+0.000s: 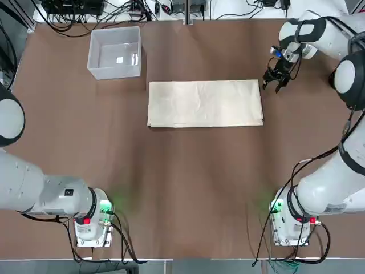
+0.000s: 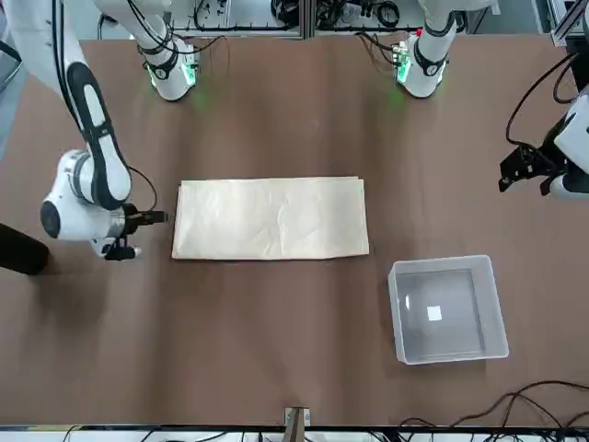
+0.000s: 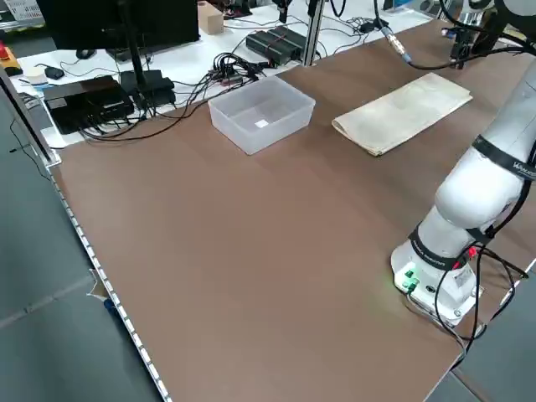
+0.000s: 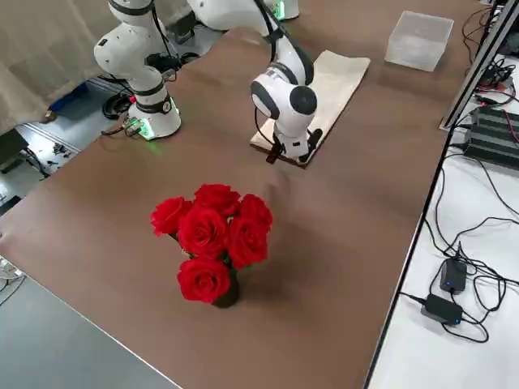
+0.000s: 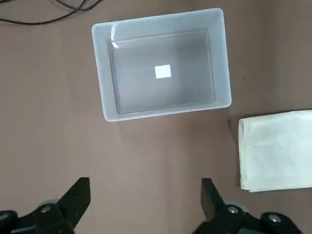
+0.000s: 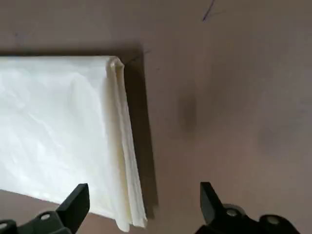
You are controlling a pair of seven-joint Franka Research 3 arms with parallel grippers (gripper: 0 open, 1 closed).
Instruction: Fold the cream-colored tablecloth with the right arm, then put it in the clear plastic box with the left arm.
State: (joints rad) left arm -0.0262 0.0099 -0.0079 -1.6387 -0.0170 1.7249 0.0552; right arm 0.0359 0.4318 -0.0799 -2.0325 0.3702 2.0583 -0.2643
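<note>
The cream-colored tablecloth lies flat mid-table as a long rectangle; its short edge shows stacked layers. My right gripper hovers open just beyond the cloth's far right corner, with nothing between its fingers. It also appears beside the cloth in the front view. The clear plastic box stands empty at the far left, a white label on its floor. My left gripper hangs open, high above the table near the box, holding nothing.
A dark vase of red roses stands on the robot's right side of the table. Cables and electronics lie past the far edge. Both arm bases sit at the near edge.
</note>
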